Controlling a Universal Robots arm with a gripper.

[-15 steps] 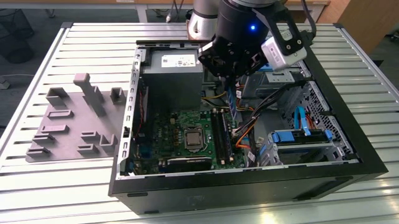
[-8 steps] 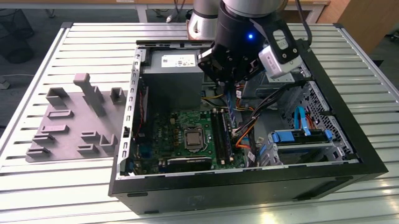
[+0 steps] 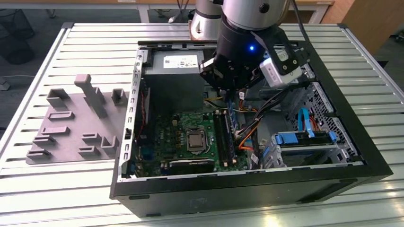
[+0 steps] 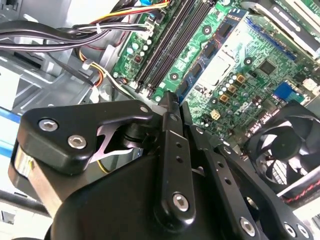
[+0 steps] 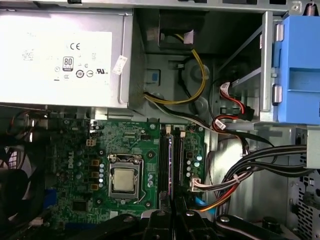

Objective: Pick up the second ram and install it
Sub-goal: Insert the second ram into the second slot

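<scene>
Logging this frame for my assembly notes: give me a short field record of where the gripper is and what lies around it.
gripper: inside the open computer case, above the motherboard
nearest part: memory slots, beside the processor socket
power supply: at the case's far end
grey fixture tray: on the table, at the exterior view's left of the case

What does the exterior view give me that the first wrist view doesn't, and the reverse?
Exterior view: the grey fixture tray on the slatted table, and the arm over the case. First wrist view: how the end effector lines up with the memory slots. Both: the power supply, processor socket and blue drive bracket.
</scene>
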